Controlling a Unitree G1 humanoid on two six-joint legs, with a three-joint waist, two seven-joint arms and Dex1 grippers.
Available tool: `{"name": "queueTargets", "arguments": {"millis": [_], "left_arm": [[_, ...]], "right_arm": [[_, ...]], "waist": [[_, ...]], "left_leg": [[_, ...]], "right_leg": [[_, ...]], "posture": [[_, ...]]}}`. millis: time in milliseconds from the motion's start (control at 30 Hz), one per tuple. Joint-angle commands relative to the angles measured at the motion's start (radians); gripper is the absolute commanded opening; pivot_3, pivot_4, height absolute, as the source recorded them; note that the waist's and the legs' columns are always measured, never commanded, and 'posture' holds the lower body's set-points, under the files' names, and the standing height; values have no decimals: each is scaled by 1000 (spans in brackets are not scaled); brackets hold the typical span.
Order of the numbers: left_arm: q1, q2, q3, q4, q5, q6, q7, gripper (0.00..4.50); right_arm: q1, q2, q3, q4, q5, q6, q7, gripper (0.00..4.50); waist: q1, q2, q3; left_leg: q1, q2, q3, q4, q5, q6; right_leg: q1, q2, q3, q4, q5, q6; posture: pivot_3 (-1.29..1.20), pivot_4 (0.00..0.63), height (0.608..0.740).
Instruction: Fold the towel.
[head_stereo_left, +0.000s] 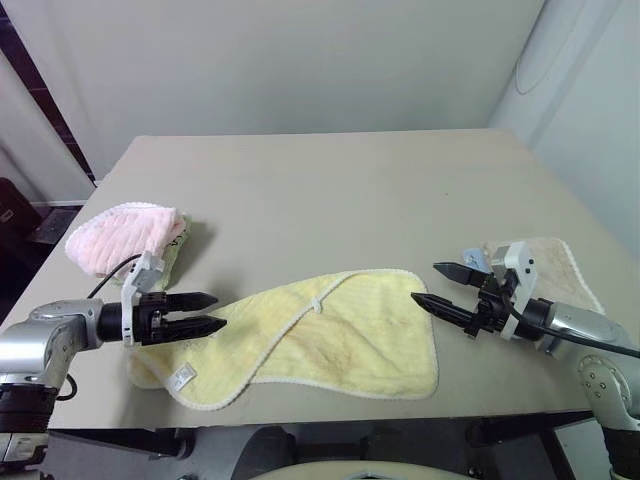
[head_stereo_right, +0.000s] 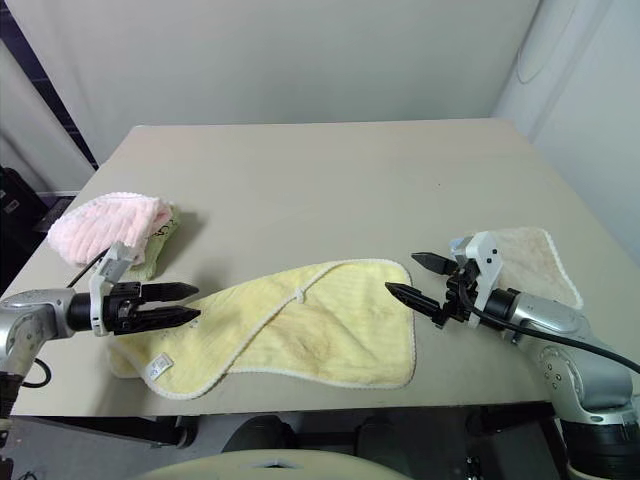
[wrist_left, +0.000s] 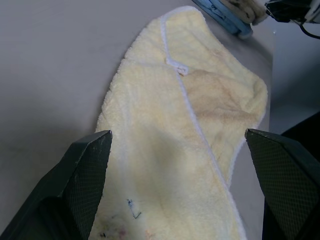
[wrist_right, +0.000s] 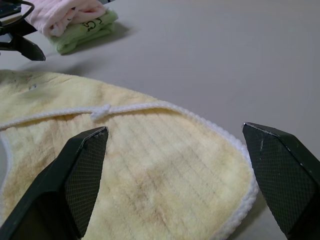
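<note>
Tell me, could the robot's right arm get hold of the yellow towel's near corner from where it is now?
Probably yes. The right tool hovers open just beside the towel, aimed at its right edge, with one fingertip already over it. The beige cloth lies behind the arm, out of its way.

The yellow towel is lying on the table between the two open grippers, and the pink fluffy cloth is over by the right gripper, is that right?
Not quite. The pink fluffy cloth lies by the left gripper, as the left eye view shows. The rest holds: the yellow towel lies on the table between the left gripper and the right gripper, both open.
</note>
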Motion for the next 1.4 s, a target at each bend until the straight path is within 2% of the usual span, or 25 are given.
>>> {"name": "queueTargets", "arguments": {"millis": [33, 167, 300, 433, 533, 667, 800, 1033, 1400], "left_arm": [[-12, 13, 45, -87, -48, 40, 38, 4500], [-49, -9, 41, -139, -72, 61, 78, 4500], [-158, -48, 43, -117, -84, 47, 114, 4500], [-277, -144, 19, -15, -52, -42, 140, 4500], [-291, -195, -19, 22, -14, -105, 133, 4500], [-252, -228, -56, 47, 14, -166, 90, 4500], [-124, -170, -61, -23, 3, -153, 25, 4500], [102, -88, -2, -174, -38, -103, 34, 4500], [101, -85, 2, -244, -57, -58, 110, 4500]], "right_arm": [[-26, 4, -18, 4, 9, -14, 1, 4470], [-29, 19, 1, 2, -2, -15, -15, 4470], [-37, 28, 6, -2, -5, 14, -55, 4470], [-50, 31, 8, 12, -27, 11, -91, 4470], [-63, 30, -8, 34, -20, 6, -89, 4470], [-107, 11, 1, 77, -38, 35, -106, 4470], [-166, -5, 31, 158, -55, 86, -98, 4470], [-252, 21, 120, 297, -117, 87, -75, 4470], [-378, 80, 257, 531, -269, 8, -35, 4470]], "waist": [[-1, 0, 0], [0, 0, 0], [2, 0, 0], [1, 0, 0], [-2, 0, 0], [-4, -1, 0], [-9, -1, 0], [-1, 0, 1], [-5, 0, 1]], "left_leg": [[0, 0, 0, 0, 0, 0], [0, 0, 0, 0, 0, 0], [0, 0, 0, 0, 1, -3], [0, -1, 0, 0, 2, -3], [0, -2, 0, 0, 3, -4], [0, -2, 1, 0, 3, -3], [1, 0, 1, 0, 3, -4], [1, 1, 1, 0, 3, -4], [0, 0, 1, 0, 5, -8]], "right_leg": [[0, 0, 0, 0, 0, 0], [0, 0, 0, 0, 0, 0], [0, 0, 0, 0, 0, 0], [1, 1, 0, 0, 1, 0], [1, 2, -1, 0, 3, 4], [1, 6, -1, 0, 6, 9], [0, 7, 0, 0, 6, 10], [0, 3, 0, 0, 4, 5], [0, 2, 0, -3, 6, 2]], "posture": [[0, 0, 701], [0, 0, 701], [0, 0, 701], [0, 0, 701], [0, 0, 701], [0, 0, 701], [0, 0, 701], [0, 0, 701], [0, 0, 701]]}}
